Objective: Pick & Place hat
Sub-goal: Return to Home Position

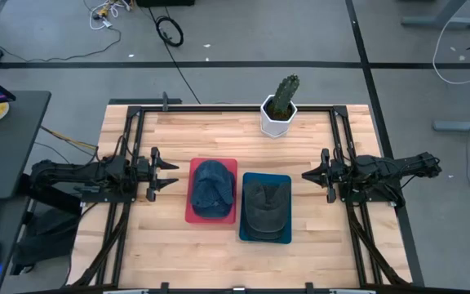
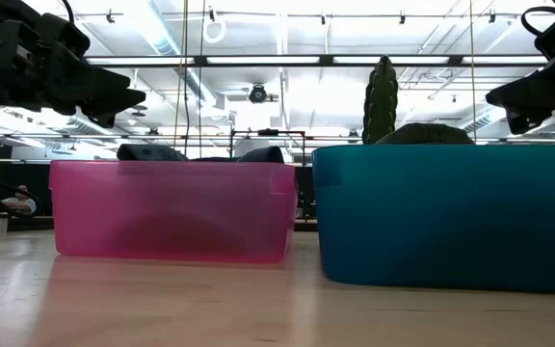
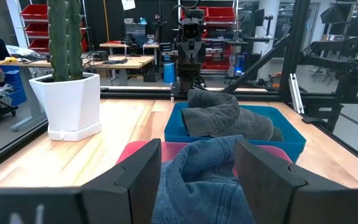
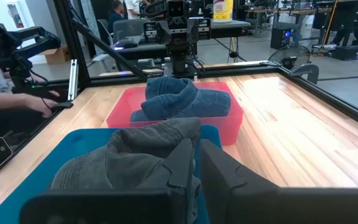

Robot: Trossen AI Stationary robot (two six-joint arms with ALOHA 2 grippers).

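Observation:
A blue denim hat (image 1: 212, 188) lies in a pink bin (image 1: 192, 214). A grey hat (image 1: 266, 204) lies in a teal bin (image 1: 284, 178) right beside it. My left gripper (image 1: 174, 174) hovers open just left of the pink bin, above its rim height (image 2: 114, 101); its fingers (image 3: 143, 171) frame the denim hat (image 3: 197, 183) without touching it. My right gripper (image 1: 305, 175) hovers shut just right of the teal bin, pointing at the grey hat (image 4: 129, 158); the denim hat (image 4: 179, 99) shows beyond.
A cactus in a white pot (image 1: 280, 108) stands near the table's far edge, behind the bins. Black frame rails (image 1: 129, 131) run along the left, right and far sides. Bare wood lies in front of the bins. A person's hand (image 4: 33, 102) shows beyond the table's edge.

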